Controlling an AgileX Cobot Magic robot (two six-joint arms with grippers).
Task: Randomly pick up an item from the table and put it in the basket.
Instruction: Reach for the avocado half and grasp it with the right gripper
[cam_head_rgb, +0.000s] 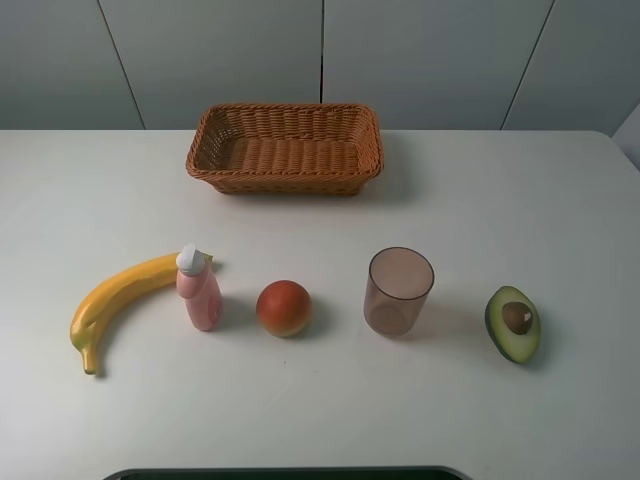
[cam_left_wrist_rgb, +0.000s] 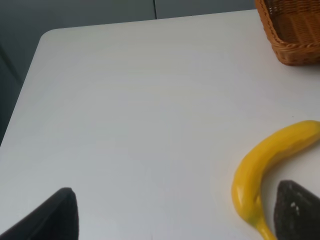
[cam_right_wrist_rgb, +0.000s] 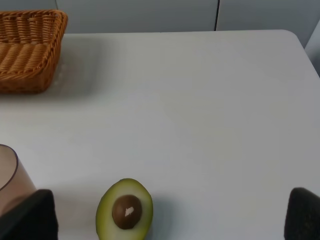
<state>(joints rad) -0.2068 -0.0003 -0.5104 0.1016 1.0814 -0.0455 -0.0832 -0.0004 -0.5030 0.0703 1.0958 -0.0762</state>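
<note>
The halved avocado lies flesh up on the white table at the front right; it also shows in the right wrist view. The wicker basket stands empty at the back middle. Neither gripper shows in the exterior high view. My right gripper is open and empty, its dark fingertips wide apart, with the avocado between them and a little ahead. My left gripper is open and empty, its fingertips wide apart above the table, with the banana's stem end by one fingertip.
A yellow banana lies at the front left, also in the left wrist view. A pink bottle, a red-orange round fruit and a translucent brownish cup stand in a row to its right. The basket's corner shows in the left wrist view.
</note>
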